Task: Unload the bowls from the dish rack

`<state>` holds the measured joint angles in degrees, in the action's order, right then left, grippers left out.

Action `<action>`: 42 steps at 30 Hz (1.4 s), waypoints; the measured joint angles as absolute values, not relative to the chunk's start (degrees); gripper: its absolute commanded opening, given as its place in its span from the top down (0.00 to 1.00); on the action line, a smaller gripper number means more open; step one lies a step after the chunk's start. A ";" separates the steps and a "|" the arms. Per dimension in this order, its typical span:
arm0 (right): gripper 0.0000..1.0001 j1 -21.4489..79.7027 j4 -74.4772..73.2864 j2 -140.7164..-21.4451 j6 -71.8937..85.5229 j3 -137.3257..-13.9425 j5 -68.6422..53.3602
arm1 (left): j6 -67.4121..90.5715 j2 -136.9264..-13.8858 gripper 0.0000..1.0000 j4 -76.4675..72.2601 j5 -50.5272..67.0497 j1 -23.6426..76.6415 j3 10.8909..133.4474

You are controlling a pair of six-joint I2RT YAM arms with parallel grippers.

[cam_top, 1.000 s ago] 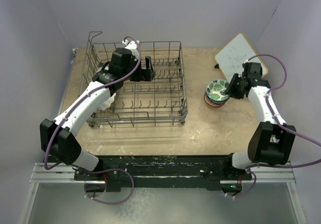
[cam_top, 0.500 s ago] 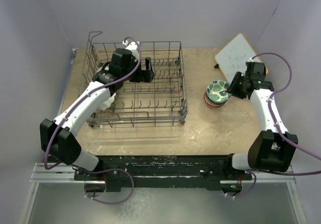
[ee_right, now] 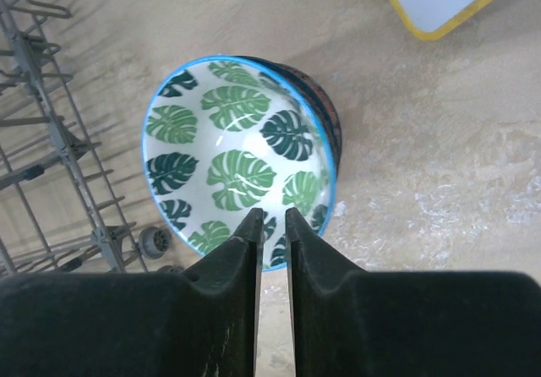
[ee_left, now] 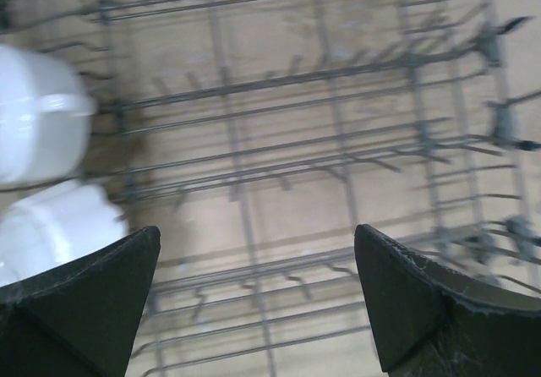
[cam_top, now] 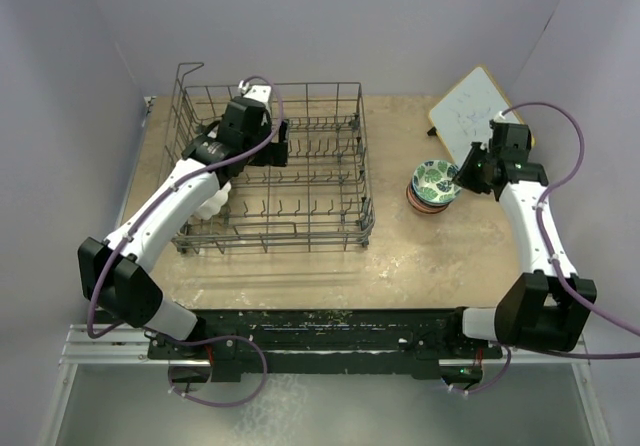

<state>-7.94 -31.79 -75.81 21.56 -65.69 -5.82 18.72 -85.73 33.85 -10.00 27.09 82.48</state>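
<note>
- White bowls [ee_left: 40, 123], two of them, are found in the rack [cam_top: 300, 181], at its left side towards the near end; in the top view they are partly hidden under the left arm [cam_top: 170, 201], and in the left wrist view they are seen blurred at the left edge, one above the other
- Rows of upright prongs [ee_left: 338, 153] are seen across the rack's floor, with the table [cam_top: 400, 256] showing through the wires
- A stack [cam_top: 426, 204] of bowls is set on the table right of the rack, near its right wall but apart from it
- The stack is topped by a leaf bowl [ee_right: 237, 166], white inside with green leaves and a blue rim, standing mouth up; a dark bowl [ee_right: 330, 128] with a red-orange pattern is glimpsed under it at its right side
- The left gripper [ee_left: 258, 227] is held over the far middle of the rack, pointed down at the wires; its fingers [ee_left: 84, 301] are spread wide and nothing is held between them
- The right gripper [ee_right: 270, 218] is held just right of the stack in the top view; in the right wrist view its tips are placed over the near rim of the leaf bowl
- Its fingers [ee_right: 232, 267] are pressed almost together, with only a thin slit between them, and nothing is clamped; whether the rim is touched by the tips cannot be told
- A white board [cam_top: 478, 106] with a yellow edge is propped at a tilt at the far right of the table, behind the stack and apart from it
</note>
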 measured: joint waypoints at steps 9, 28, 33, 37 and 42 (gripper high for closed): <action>0.55 6.98 -30.70 -81.58 24.88 -73.21 -7.22 | 11.00 -86.76 0.00 44.14 -33.45 27.57 82.46; 0.46 14.59 -30.55 -84.75 26.57 -80.16 -11.27 | 6.87 -98.80 0.08 43.70 -38.83 26.52 77.36; 0.47 14.59 -30.55 -84.75 26.55 -80.14 -11.29 | 7.90 -98.78 0.08 43.97 -38.81 24.03 76.47; 0.47 14.59 -30.52 -84.75 26.52 -80.14 -11.42 | 8.80 -98.78 0.13 44.66 -37.98 21.02 74.61; 0.47 14.59 -30.50 -84.75 26.50 -80.14 -11.57 | 10.63 -98.76 0.29 44.66 -36.75 20.73 74.08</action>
<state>14.59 -30.50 -84.75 26.50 -80.14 -11.57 10.63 -98.76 44.66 -36.75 20.73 74.08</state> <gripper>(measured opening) 0.533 0.786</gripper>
